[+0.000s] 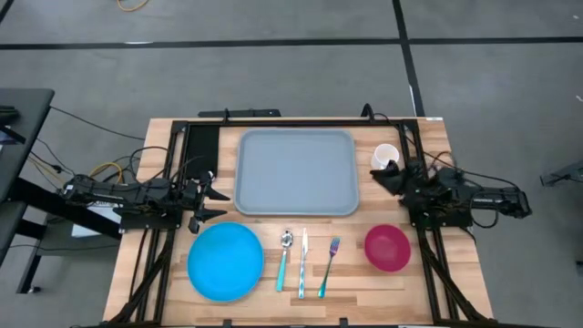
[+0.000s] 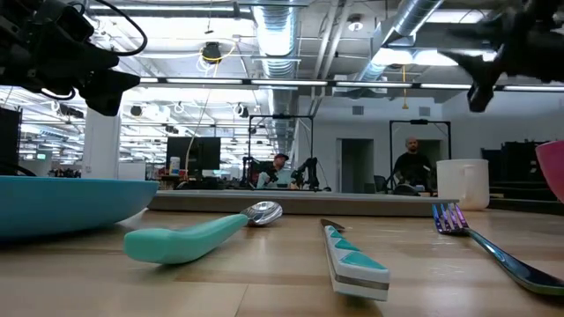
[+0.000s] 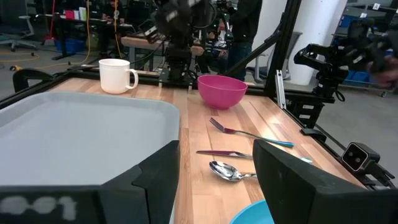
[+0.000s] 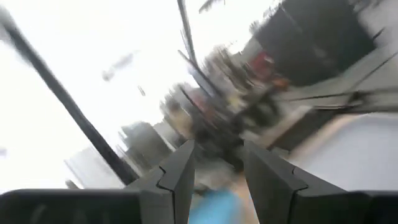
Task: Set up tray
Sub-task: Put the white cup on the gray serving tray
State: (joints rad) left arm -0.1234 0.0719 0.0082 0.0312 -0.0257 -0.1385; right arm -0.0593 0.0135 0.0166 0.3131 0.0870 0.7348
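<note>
The grey-blue tray (image 1: 296, 171) lies flat in the middle of the table, toward its far edge; it also shows in the left wrist view as the tray (image 3: 81, 137). My left gripper (image 1: 215, 203) hovers open just off the tray's left near corner, above the blue plate's far rim, with nothing between its fingers (image 3: 155, 180). My right gripper (image 1: 383, 176) is open beside the tray's right edge, just near of the white cup (image 1: 386, 155). Its wrist view is a blur and shows the room tilted beyond the fingers (image 4: 180, 174).
Along the near edge lie a round blue plate (image 1: 225, 261), a spoon (image 1: 284, 260), a knife (image 1: 303, 264), a fork (image 1: 328, 266) and a pink bowl (image 1: 387, 247). The white cup (image 3: 117, 75) stands right of the tray. Black frame rails run down both table sides.
</note>
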